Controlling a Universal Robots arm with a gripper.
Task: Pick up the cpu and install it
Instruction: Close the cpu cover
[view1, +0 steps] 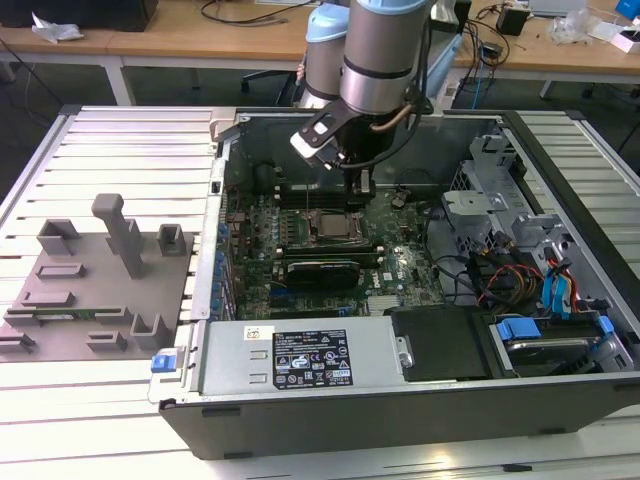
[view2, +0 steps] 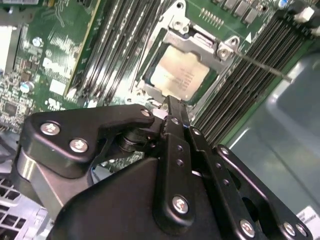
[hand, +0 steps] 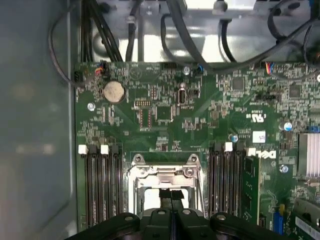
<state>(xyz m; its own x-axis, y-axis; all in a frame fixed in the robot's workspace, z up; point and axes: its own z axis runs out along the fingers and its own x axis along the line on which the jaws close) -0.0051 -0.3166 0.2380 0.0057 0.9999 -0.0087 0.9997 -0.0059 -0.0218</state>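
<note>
Silver metal slats of your bench (view1: 110, 150) carry the open computer case (view1: 300, 420), with the grey fixture (view1: 100, 280) at nine o'clock of it in the exterior view. Over the green motherboard (hand: 150, 85) your claw (view2: 171, 104) hangs closed and empty, probably because the cpu (view2: 180, 75) lies flat in its socket frame (view2: 195, 42), just beneath the tips.

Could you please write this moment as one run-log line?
cpu: lying in socket | gripper: shut, empty, near socket's edge

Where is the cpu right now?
In the second wrist view, the cpu lies inside the socket frame, between the memory slots, close to the tool.
</note>
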